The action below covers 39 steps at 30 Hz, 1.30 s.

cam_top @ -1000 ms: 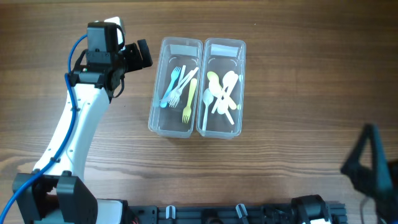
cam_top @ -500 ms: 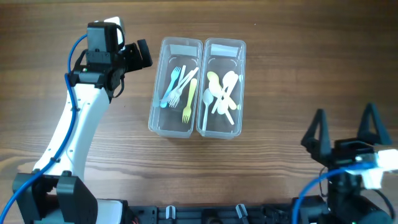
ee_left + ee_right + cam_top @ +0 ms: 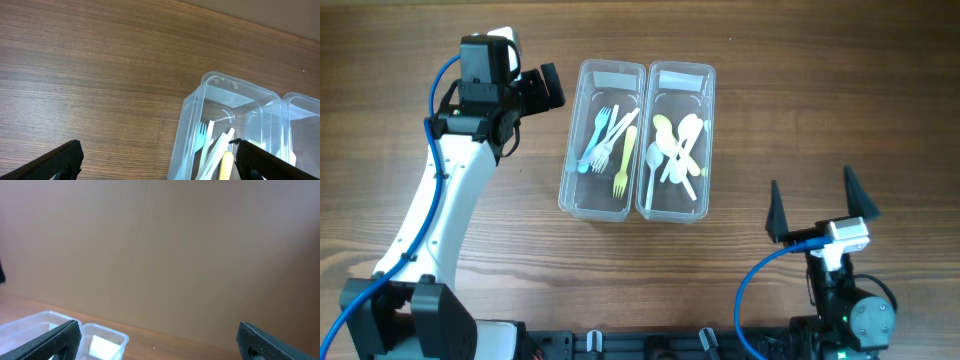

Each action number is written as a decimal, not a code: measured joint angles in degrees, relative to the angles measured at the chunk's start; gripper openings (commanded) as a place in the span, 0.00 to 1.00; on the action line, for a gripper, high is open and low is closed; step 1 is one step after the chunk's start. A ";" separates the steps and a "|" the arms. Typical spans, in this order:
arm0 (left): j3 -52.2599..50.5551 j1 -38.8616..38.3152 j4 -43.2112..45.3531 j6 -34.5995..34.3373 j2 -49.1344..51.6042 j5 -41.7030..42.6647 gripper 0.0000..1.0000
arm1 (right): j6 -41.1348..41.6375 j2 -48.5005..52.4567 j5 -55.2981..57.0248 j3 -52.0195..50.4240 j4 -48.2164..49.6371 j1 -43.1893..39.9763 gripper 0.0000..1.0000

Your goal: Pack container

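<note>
Two clear plastic containers stand side by side at the table's middle. The left container [image 3: 603, 140] holds several plastic forks [image 3: 606, 140] in blue, white, green and yellow. The right container [image 3: 676, 140] holds several spoons [image 3: 677, 150] in white, green and yellow. My left gripper [image 3: 548, 88] is open and empty, hovering just left of the left container's far end; the left container also shows in the left wrist view [image 3: 225, 125]. My right gripper [image 3: 820, 208] is open and empty, raised at the front right, well clear of the containers, whose far ends show in the right wrist view [image 3: 65, 335].
The bare wooden table [image 3: 800, 90] surrounds the containers. A black rail [image 3: 650, 345] runs along the front edge. A tan wall [image 3: 175, 245] fills the right wrist view.
My right arm has come down and to the left at the front right, its open gripper now pointing away from me. The left arm and the containers have not moved.
</note>
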 measured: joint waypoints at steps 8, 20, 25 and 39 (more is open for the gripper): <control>0.00 0.00 0.00 0.02 0.00 0.02 1.00 | 5.68 -0.15 3.43 -3.72 -1.16 -0.15 1.00; 0.00 0.00 0.00 0.00 0.00 0.02 1.00 | 15.39 -0.20 10.47 -3.85 -10.49 -0.26 1.00; 0.00 0.00 0.00 0.02 0.00 0.02 0.99 | 18.45 -0.20 10.91 -3.85 -10.73 -0.26 1.00; 0.00 0.00 0.00 0.02 0.00 0.02 1.00 | 19.85 -0.20 11.32 -3.85 -13.44 -0.26 1.00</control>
